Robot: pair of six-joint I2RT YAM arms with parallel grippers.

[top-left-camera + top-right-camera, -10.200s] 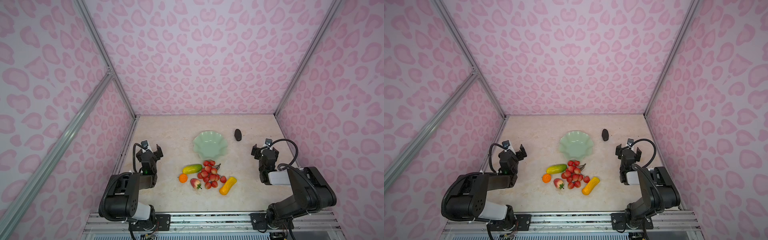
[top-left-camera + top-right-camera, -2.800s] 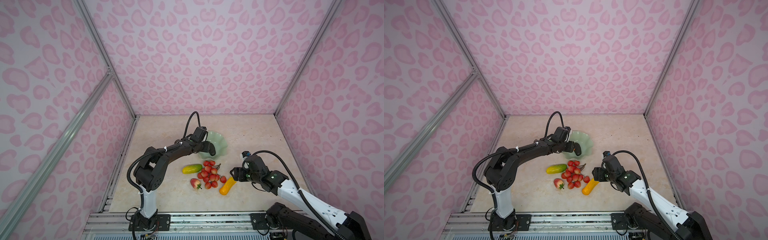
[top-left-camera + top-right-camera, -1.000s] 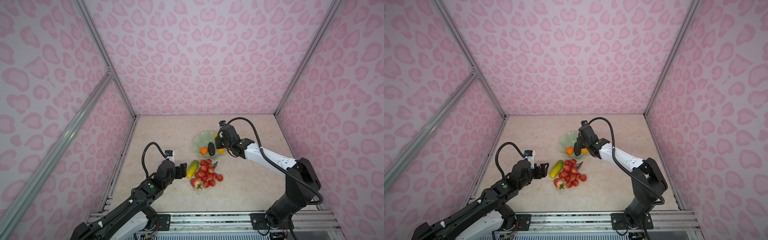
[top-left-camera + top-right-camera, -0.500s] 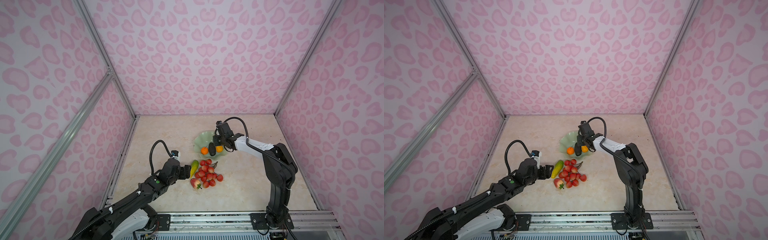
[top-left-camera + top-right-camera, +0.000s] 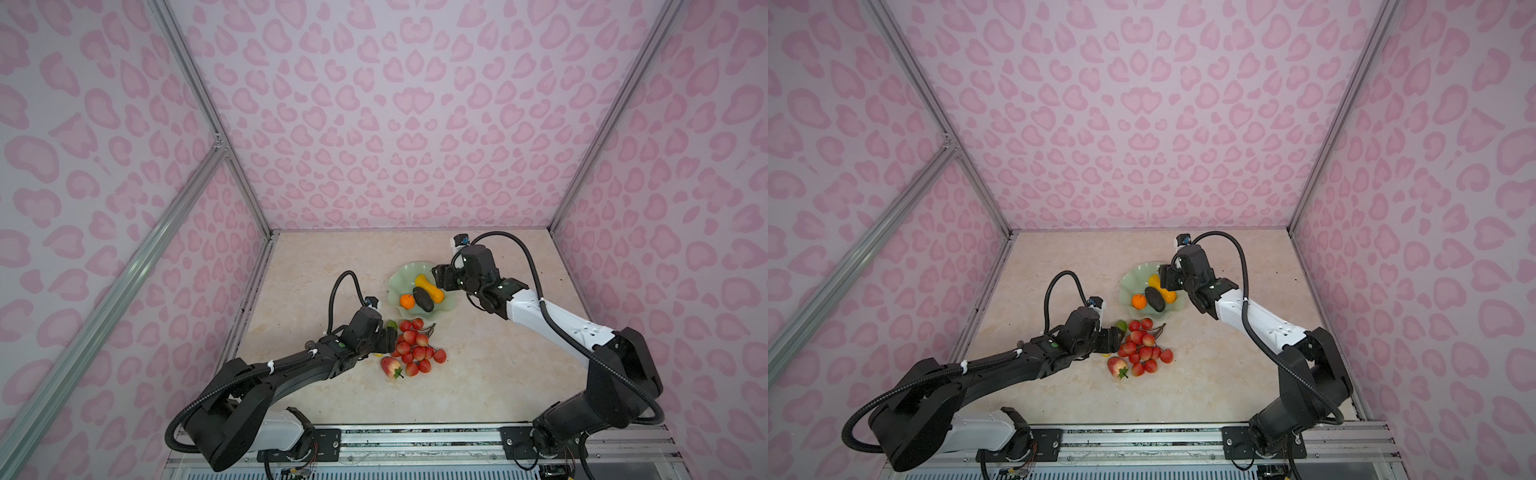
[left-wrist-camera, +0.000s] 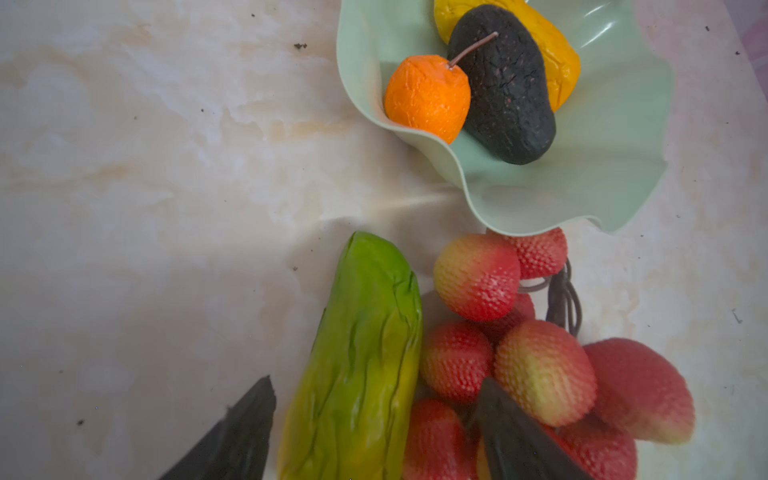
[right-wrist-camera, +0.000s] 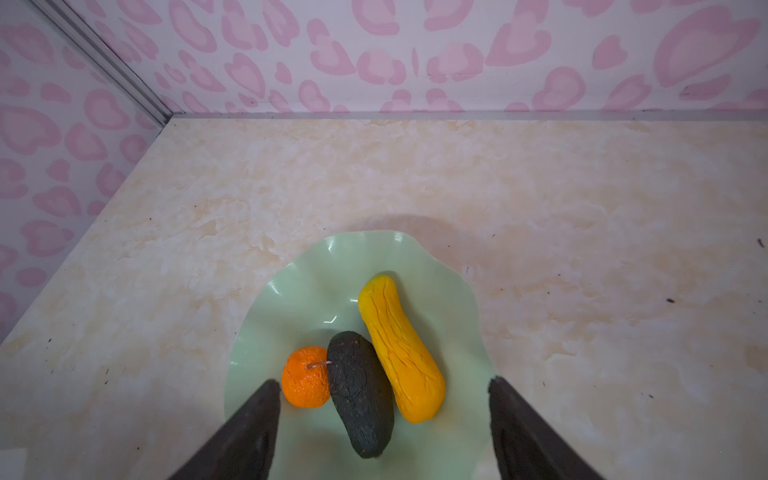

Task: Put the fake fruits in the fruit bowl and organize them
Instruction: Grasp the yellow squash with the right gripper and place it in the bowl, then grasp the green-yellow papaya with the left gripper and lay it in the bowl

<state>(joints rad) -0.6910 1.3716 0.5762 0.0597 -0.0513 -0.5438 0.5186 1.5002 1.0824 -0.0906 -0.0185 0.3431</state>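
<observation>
The fruit bowl (image 5: pixel 397 277) (image 5: pixel 1130 279) (image 7: pixel 291 291) (image 6: pixel 602 166) holds a small orange (image 5: pixel 407 301) (image 7: pixel 305 376), a dark oval (image 5: pixel 423 299) (image 7: pixel 359 390) and a bumpy yellow-orange oblong (image 5: pixel 430 288) (image 7: pixel 399 345). My right gripper (image 5: pixel 438 277) (image 7: pixel 383 382) hangs open just above the bowl's right side, holding nothing. My left gripper (image 5: pixel 388 338) (image 6: pixel 376 382) is open, its fingers either side of the yellow-green oblong (image 6: pixel 357 365) (image 5: pixel 390 324) on the table. One of its fingers (image 6: pixel 511 436) pokes among the red berry cluster (image 5: pixel 413 347) (image 6: pixel 519 357). A strawberry (image 5: pixel 390 366) lies in front.
Pink patterned walls (image 5: pixel 374 124) close in the marble table (image 5: pixel 478 374) on three sides. A metal rail (image 5: pixel 415 436) with both arm bases runs along the front edge. The berry cluster lies right against the yellow-green oblong and close to the bowl's rim.
My right gripper has opened and let the yellow-orange oblong go into the bowl, then drawn back a little. My left gripper has moved forward over the yellow-green oblong.
</observation>
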